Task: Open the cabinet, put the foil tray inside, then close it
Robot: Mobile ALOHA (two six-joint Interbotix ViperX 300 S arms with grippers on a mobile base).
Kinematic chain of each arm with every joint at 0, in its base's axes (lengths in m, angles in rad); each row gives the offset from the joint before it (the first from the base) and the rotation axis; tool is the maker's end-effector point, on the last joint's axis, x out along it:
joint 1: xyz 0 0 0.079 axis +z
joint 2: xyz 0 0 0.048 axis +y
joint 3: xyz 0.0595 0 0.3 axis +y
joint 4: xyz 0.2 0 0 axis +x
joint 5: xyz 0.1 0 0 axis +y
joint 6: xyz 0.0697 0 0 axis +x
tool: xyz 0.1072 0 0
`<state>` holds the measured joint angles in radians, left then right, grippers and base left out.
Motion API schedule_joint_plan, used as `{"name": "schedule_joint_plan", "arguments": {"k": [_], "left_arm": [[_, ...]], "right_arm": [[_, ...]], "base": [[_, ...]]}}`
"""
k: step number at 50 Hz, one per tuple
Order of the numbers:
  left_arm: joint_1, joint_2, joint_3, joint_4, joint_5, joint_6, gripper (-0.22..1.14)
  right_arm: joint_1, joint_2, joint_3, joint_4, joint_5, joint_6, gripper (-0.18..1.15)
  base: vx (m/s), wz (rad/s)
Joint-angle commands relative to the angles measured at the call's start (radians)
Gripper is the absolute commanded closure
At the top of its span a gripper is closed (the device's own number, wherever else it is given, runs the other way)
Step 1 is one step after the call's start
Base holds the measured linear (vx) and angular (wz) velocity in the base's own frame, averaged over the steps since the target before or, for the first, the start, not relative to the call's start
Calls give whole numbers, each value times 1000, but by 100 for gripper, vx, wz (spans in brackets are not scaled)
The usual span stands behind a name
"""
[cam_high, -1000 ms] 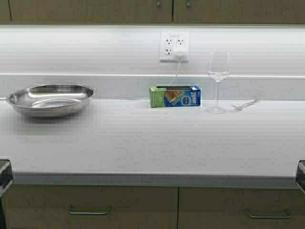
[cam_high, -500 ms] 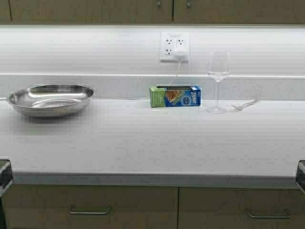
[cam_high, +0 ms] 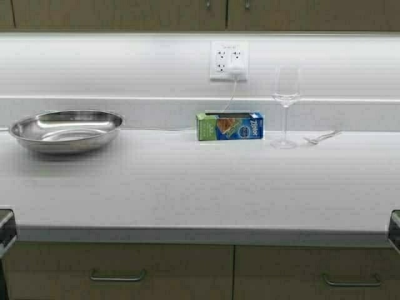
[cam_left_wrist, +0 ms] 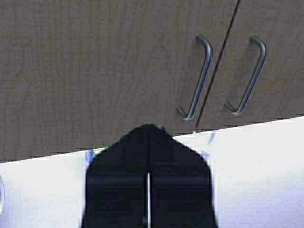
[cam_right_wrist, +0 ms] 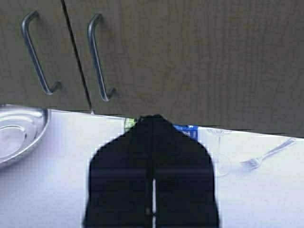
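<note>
No foil tray shows in any view. The upper cabinet [cam_high: 125, 14] above the counter has its doors closed, with two handles by the middle seam [cam_high: 226, 6]. The same handles show in the left wrist view [cam_left_wrist: 198, 78] and in the right wrist view [cam_right_wrist: 97, 57]. My left gripper [cam_left_wrist: 148, 128] is shut and empty, held high and aimed about level at the cabinet doors. My right gripper [cam_right_wrist: 152, 118] is likewise shut and empty. In the high view only dark bits of the arms show at the lower left [cam_high: 5, 230] and lower right [cam_high: 395, 229] edges.
A round polished steel bowl [cam_high: 66, 129] sits on the white counter [cam_high: 200, 187] at the left. A green-blue Ziploc box [cam_high: 229, 125], a wine glass [cam_high: 285, 106] and a fork [cam_high: 320, 137] stand by the back wall. Lower drawers with handles [cam_high: 117, 275] lie below the counter edge.
</note>
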<state>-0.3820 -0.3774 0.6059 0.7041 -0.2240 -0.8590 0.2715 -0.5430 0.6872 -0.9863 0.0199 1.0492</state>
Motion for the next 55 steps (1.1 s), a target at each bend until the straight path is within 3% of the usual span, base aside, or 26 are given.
{"name": "schedule_joint_plan", "arguments": {"k": [1,55], "left_arm": [[-2,-6,-20,-2,-6,2,87],[-2,-6,-21,-2,-6,2,88]], "right_arm": [[2,-8,-15,0,-3,-3,90],[2,-8,-20,-2,26,-3,90]], "base": [[0,0],[0,0]]}}
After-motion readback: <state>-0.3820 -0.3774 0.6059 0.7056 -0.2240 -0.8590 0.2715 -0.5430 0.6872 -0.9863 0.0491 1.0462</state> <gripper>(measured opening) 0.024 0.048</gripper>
